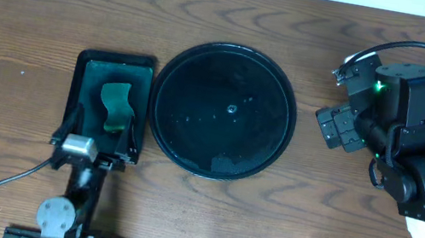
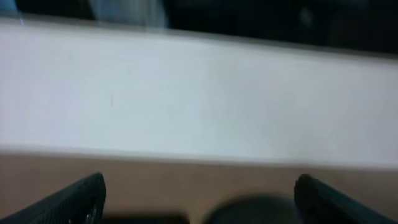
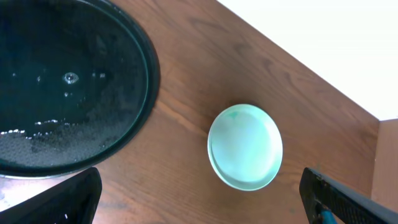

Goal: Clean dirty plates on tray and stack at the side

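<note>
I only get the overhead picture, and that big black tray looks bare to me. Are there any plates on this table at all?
Observer: Yes. The right wrist camera shows a light turquoise plate on the table beside the black tray. The right arm covers it in your view.
Operator: Is it dirty?
Observer: Its face looks pale and clean, with no green smear in the middle.
Operator: Is the robot gripping it?
Observer: No. The right pincer hangs open above it, with its fingers wide apart and touching nothing.
</note>
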{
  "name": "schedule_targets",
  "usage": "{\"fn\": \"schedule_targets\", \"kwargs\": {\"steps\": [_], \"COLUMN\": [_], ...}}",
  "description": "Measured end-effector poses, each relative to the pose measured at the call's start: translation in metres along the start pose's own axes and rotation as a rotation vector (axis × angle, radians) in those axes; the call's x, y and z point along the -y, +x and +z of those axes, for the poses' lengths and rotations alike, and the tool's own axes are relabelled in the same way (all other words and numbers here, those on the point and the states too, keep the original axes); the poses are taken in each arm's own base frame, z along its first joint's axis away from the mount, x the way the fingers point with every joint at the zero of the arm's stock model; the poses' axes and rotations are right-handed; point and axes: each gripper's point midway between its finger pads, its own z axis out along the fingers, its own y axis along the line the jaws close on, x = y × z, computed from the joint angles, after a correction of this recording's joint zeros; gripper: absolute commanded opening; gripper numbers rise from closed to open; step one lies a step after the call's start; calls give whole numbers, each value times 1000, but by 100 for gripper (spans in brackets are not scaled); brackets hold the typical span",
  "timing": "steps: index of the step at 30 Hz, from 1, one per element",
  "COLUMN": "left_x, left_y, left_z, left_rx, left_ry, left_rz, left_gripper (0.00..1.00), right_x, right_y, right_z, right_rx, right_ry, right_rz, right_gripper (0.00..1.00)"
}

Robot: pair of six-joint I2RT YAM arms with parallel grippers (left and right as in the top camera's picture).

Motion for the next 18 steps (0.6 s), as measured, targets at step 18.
{"fn": "schedule_targets", "kwargs": {"steps": [18], "left_x": [-14], "left_y": [64], "left_z": [-9], "left_rx": [-266], "left_ry": [-74], "left_rz": [-31], "left_gripper": [96], "right_x": [0], "right_y": [0], "right_z": [0], "right_rx": [-1], "right_ry": [-1], "right_rz": [0], "right_gripper": [99]}}
